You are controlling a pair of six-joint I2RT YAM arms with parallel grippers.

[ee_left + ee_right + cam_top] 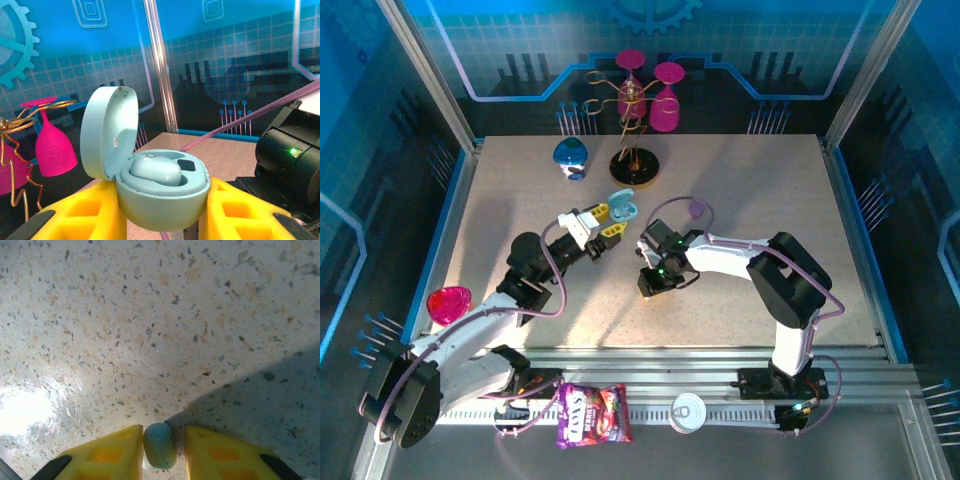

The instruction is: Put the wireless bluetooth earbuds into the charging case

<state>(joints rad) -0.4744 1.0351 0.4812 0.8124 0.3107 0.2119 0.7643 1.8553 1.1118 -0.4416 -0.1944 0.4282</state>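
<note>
— Step in hand?
— Pickup, I'd judge: right jaws are closing around a tiny pale blue plastic earbud [160, 447] on the speckled bench [150, 315]; left jaws clamp the open pale blue pebble-shaped charging case [165, 205].
— Next?
— Likely aligning it over the empty socket [186, 165].

Tabletop [740, 200]: pale, speckled stone-look, beige/grey flecks.
Walls [520, 40]: blue panels w/ grid & circuit lines; gear motif [650, 12] at back.
Frame posts [430, 75]: silver metal, at back corners.
Rail [720, 362]: silver, slotted, along near edge.
Light: bright glare patch [25, 412] on tabletop, dark shadow [260, 405] beside.
</note>
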